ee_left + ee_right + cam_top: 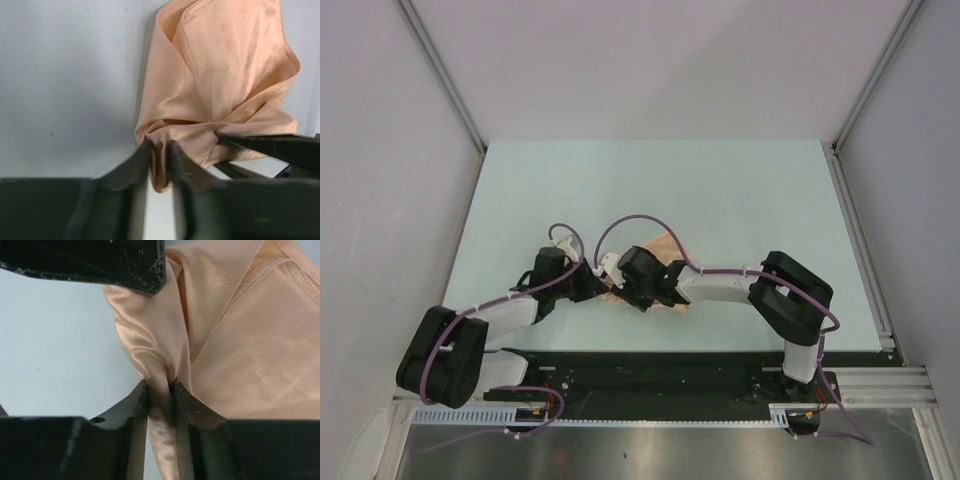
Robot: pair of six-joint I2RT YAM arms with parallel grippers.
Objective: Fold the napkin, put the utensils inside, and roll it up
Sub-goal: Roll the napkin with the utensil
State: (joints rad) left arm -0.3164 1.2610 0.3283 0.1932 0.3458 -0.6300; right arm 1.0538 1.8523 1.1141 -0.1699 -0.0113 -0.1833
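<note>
The peach-orange satin napkin (pixel 665 250) lies bunched on the pale table near its front edge, mostly hidden under both wrists in the top view. My left gripper (pixel 159 150) is shut on a pinched fold of the napkin (pixel 220 75). My right gripper (pixel 161 387) is shut on another pinched fold of the napkin (pixel 250 350), close beside the left one. In the top view the left gripper (pixel 603 287) and right gripper (pixel 630 290) nearly meet. The red-orange utensil is out of view.
The pale green table (pixel 720 190) stretches behind the arms between grey side walls. A metal rail (pixel 860 250) runs along its right edge. The other arm's black finger (pixel 100 262) shows at the top of the right wrist view.
</note>
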